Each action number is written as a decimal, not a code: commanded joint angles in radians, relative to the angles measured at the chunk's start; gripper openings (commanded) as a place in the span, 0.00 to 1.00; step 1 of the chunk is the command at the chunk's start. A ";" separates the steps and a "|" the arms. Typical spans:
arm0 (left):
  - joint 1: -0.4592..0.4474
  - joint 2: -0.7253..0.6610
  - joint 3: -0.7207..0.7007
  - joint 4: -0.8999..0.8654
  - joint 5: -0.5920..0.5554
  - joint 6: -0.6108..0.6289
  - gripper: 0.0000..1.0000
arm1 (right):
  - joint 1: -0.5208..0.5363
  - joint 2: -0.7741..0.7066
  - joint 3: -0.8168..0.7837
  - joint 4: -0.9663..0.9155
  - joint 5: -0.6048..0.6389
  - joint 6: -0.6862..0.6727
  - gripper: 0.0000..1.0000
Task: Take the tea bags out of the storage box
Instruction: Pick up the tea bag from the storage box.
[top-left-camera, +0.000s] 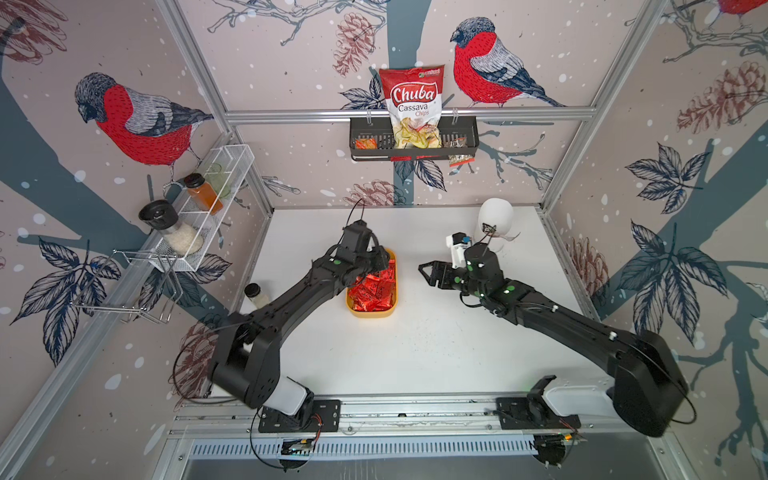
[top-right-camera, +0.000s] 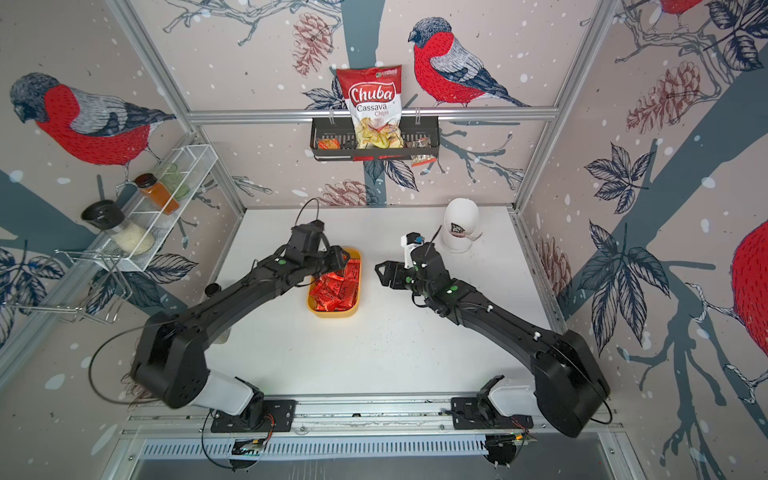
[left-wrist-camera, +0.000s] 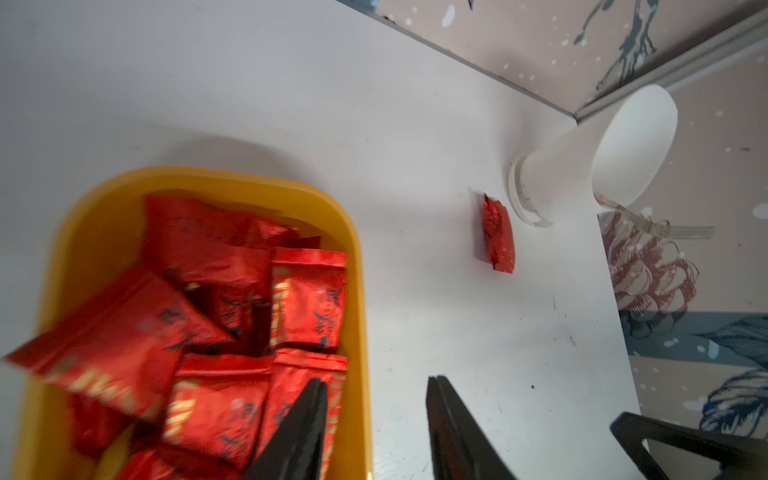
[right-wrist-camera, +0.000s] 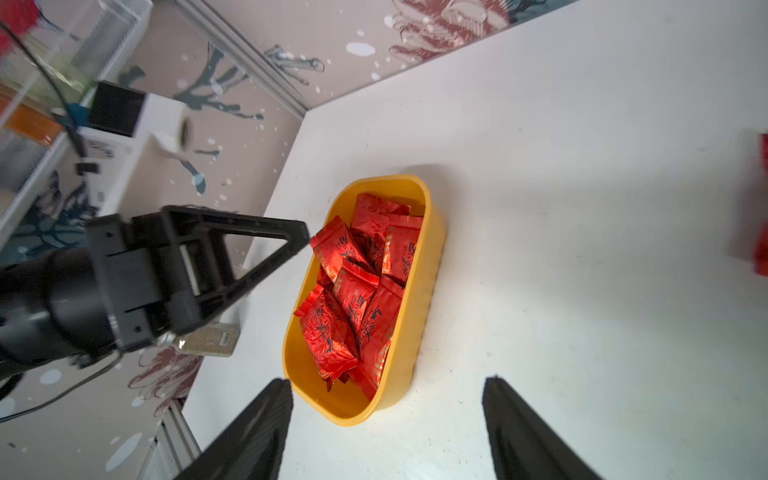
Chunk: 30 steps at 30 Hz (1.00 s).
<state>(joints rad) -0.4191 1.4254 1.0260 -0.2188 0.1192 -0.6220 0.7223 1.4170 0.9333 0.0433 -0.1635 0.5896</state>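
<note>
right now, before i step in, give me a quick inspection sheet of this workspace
surface: white table, bare across the front.
job's things: storage box holding a heap of tea bags; lone tea bag lying on the table by the white cup.
clutter: small jar at the table's left edge.
grippers: left gripper open, empty, over the box's far end; right gripper open, empty, beside the box.
cables: black loop above the left wrist.
surroundings: chips bag in the black basket on the back wall; spice jars in the wire rack.
</note>
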 joint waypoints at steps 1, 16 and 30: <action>0.083 -0.112 -0.111 -0.002 0.009 -0.005 0.47 | 0.031 0.168 0.158 -0.087 -0.069 -0.118 0.75; 0.227 -0.416 -0.358 -0.062 0.056 -0.031 0.53 | 0.150 0.718 0.738 -0.411 -0.156 -0.350 0.64; 0.241 -0.505 -0.412 -0.097 0.089 -0.028 0.55 | 0.184 0.785 0.762 -0.423 -0.219 -0.369 0.47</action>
<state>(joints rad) -0.1799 0.9260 0.6170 -0.3061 0.1917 -0.6510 0.9012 2.1967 1.6997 -0.3748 -0.3641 0.2352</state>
